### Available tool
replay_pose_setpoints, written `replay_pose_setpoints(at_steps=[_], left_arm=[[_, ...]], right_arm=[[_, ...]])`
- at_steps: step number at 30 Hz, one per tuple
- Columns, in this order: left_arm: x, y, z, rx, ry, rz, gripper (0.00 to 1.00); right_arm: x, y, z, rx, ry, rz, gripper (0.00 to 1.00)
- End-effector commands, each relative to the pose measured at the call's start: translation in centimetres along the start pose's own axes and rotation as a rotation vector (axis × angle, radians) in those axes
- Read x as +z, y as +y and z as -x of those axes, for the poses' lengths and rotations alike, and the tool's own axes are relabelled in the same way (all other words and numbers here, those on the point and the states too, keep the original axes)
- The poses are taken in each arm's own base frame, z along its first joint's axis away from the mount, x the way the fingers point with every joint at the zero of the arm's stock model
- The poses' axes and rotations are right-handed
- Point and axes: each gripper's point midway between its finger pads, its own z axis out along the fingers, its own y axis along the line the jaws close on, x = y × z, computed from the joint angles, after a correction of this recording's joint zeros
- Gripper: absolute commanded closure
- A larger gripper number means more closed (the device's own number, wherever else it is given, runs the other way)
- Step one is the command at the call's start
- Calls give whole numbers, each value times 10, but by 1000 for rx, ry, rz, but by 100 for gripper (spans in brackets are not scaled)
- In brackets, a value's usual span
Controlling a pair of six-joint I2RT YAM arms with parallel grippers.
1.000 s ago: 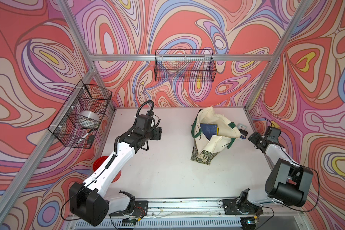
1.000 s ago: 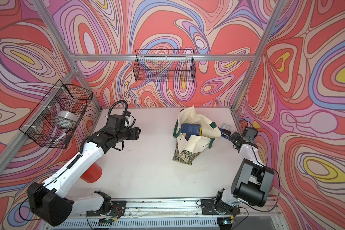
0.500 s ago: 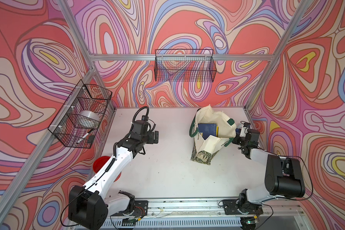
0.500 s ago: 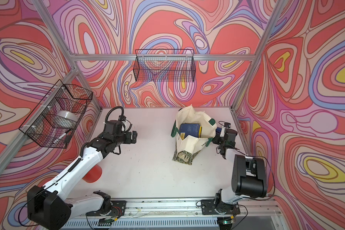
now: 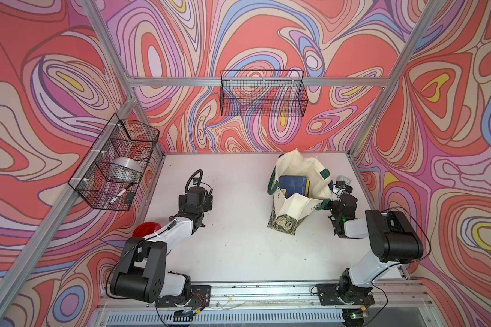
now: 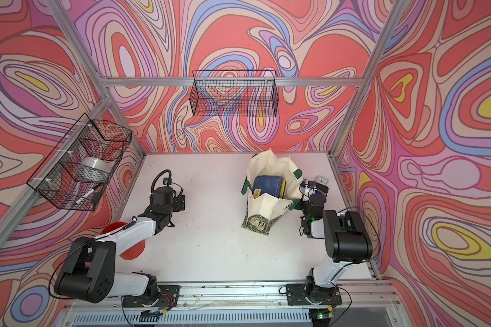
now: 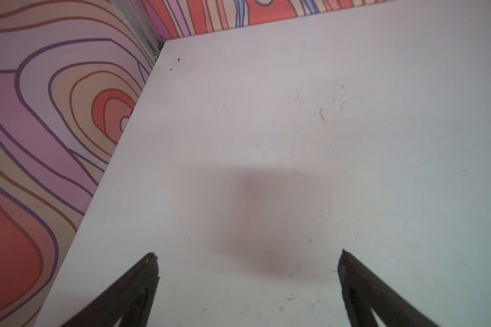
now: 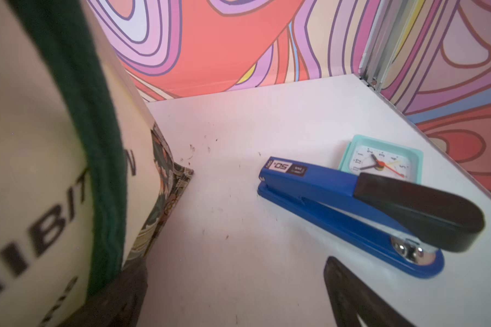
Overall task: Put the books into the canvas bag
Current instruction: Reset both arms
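Note:
The cream canvas bag (image 5: 301, 198) with dark green handles stands open at the table's back right, also in a top view (image 6: 270, 202). Navy books (image 5: 294, 184) with a yellow edge lie inside it, seen in both top views (image 6: 268, 184). My right gripper (image 5: 336, 198) hangs open just right of the bag; in the right wrist view (image 8: 233, 262) one finger rests by the bag's side (image 8: 34, 141) and nothing is between the jaws. My left gripper (image 5: 208, 202) is open over bare table at mid-left, empty in the left wrist view (image 7: 247, 254).
A blue-and-black stapler (image 8: 352, 203) and a small mint clock (image 8: 380, 158) lie just beyond my right gripper near the right wall. A red cup (image 6: 131, 249) sits under the left arm. Black wire baskets hang on the back wall (image 5: 262, 96) and left wall (image 5: 116, 167).
The left arm has drawn back toward the front. The left gripper moved away from the bag and opened wide. The right arm folded, its gripper closing in beside the bag and opening further.

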Motion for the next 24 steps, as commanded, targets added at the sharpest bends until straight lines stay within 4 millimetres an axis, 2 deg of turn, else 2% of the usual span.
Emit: replay_pose_setpoints(at_steps=[1,2,4,7,10,18,20,22,24], left_arm=[[4,1,24,-22,-159,-9,0],[5,-1,14,-13,-157,-20,0],[5,-7,15,-1,-161,-59,0],[7,-5,14,-4,-218,-39,0],[5,8,10,-66,-248,-6,0],[6,10,1,-100,-306,-37,0],[7,9,-5,-100,-268,-38,0],[11,11,0,-104,-266,-25,0],[11,13,-3,-110,-260,-14,0]], right_arm=[[-3,10,18,-34,-96,23,2],[-3,6,18,-21,-92,-3,2],[-2,-5,18,8,-91,-63,2],[3,-5,17,-10,-69,-103,2],[6,-4,16,-22,-56,-121,2],[6,-4,17,-22,-58,-121,1],[6,-3,16,-22,-57,-120,2],[6,-3,17,-22,-58,-121,2],[6,-3,17,-22,-59,-120,2]])
